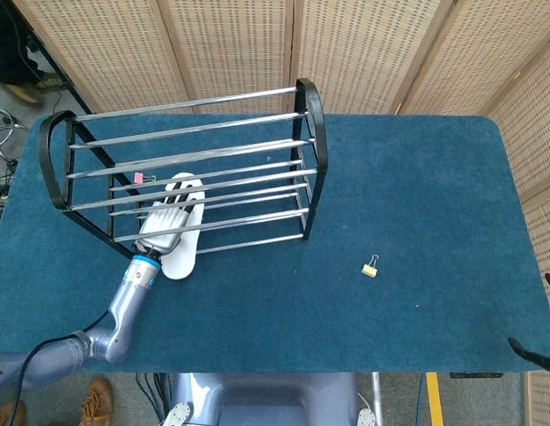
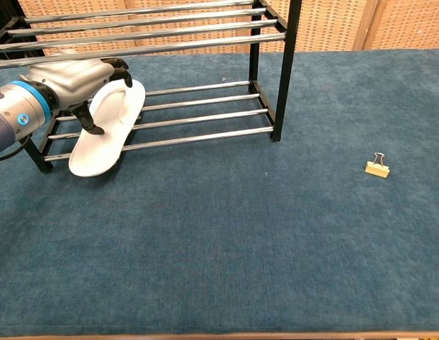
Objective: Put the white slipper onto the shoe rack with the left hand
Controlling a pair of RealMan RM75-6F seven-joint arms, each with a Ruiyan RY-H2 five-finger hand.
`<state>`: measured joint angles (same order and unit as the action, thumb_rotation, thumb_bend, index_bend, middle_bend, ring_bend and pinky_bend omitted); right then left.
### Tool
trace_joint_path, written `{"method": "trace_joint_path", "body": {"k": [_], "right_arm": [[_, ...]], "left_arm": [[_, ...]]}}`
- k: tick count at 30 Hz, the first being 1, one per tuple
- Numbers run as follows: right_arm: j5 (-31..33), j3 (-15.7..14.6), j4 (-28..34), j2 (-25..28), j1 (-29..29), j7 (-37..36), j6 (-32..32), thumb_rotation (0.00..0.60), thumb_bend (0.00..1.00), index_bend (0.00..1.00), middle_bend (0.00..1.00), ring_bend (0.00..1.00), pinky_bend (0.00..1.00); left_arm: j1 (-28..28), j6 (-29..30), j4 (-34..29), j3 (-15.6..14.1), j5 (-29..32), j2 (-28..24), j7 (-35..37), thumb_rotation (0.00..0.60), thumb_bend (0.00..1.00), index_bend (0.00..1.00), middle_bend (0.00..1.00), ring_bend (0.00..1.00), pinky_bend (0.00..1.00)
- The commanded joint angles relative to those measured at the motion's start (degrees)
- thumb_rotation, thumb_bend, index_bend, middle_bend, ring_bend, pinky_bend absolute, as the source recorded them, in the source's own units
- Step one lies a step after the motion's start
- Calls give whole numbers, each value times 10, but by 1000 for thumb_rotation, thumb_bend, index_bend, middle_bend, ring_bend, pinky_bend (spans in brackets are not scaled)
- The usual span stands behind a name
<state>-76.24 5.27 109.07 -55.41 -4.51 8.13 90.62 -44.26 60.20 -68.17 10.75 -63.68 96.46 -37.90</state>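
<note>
The white slipper (image 2: 106, 127) lies on the lower bars of the black and chrome shoe rack (image 2: 205, 117), toe inward, heel hanging over the front bar onto the cloth. My left hand (image 2: 74, 76) lies over its left side. The fingers (image 2: 117, 68) curl at the toe strap and the thumb presses the slipper's left edge. In the head view the same hand (image 1: 167, 224) covers much of the slipper (image 1: 180, 257) under the rack (image 1: 312, 133). Only dark tips of my right hand (image 1: 534, 351) show at the table's near right corner.
A small yellow binder clip (image 2: 377, 167) lies on the blue cloth right of the rack. A pink clip (image 1: 138, 177) sits among the rack's bars. The rack's upper bars run just above my left hand. Wicker screens stand behind the table.
</note>
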Motion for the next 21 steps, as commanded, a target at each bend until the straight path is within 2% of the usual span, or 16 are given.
{"method": "trace_joint_path", "body": {"k": [1, 10, 21], "right_arm": [[0, 0, 0, 1, 0, -1, 0, 600, 0, 0, 0, 0, 0], [1, 1, 0, 3, -1, -7, 0, 600, 0, 0, 0, 0, 0], [1, 0, 1, 5, -2, -8, 1, 600, 0, 0, 0, 0, 0]], "left_arm": [[-2, 0, -6, 0, -3, -1, 0, 600, 74, 232, 95, 22, 220], [-5, -2, -23, 0, 0, -6, -9, 600, 73, 231, 95, 23, 220], [-7, -3, -11, -7, 2, 4, -20, 600, 73, 231, 95, 23, 220]]}}
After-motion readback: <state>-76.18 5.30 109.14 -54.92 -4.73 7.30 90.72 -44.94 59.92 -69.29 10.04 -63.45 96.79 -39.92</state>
